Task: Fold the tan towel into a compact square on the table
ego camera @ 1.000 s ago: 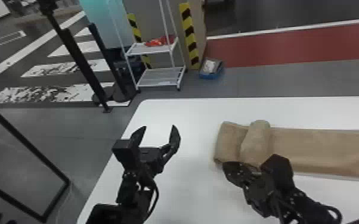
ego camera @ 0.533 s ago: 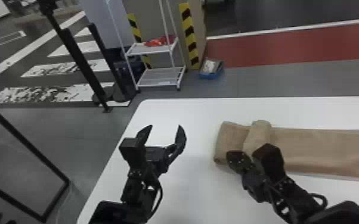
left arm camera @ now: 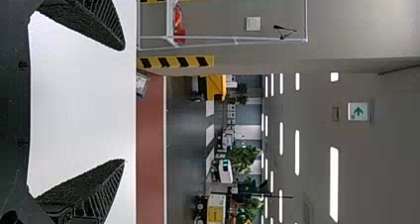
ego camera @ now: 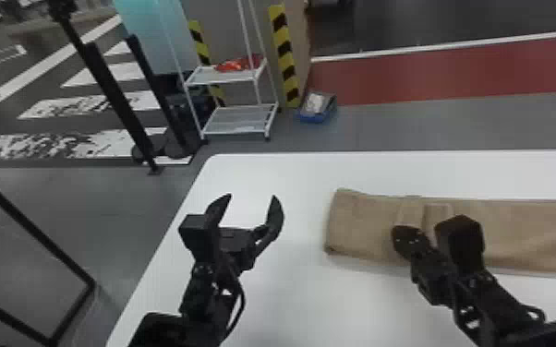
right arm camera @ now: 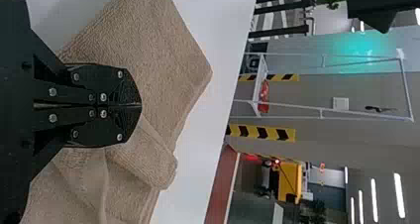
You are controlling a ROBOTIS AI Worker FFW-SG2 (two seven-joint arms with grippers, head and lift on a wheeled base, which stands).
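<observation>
- The right gripper [right arm camera: 140, 105] has been shifted toward the robot's right since the earlier head view, and the bunched flap has been drawn along with it, so more of the towel's left end is left exposed.
- By this, the left end of the tan towel [ego camera: 361, 226] is judged to be in the midst of being folded inward; a long strip is still to be gathered before a square is made.
- The right gripper's fingers are pressed together over the cloth, and a pinch of towel is judged to be held at their tips.
- The left gripper [ego camera: 250, 203] is spread wide with nothing held, above the table [ego camera: 291, 300] and just off the towel's left end.
- The towel is laid across the table toward the robot's right, its near edge partly covered by the right gripper.
- How much cloth is gripped, and whether one layer or several, cannot be told, as the pinch is masked by the black fingers.
- The towel's far right end is cut off by the head view's edge, so its full length cannot be judged.
- Where the flap is raised, its layers are hard to separate by eye; if it is released there, a crooked or rumpled fold could be left.
</observation>
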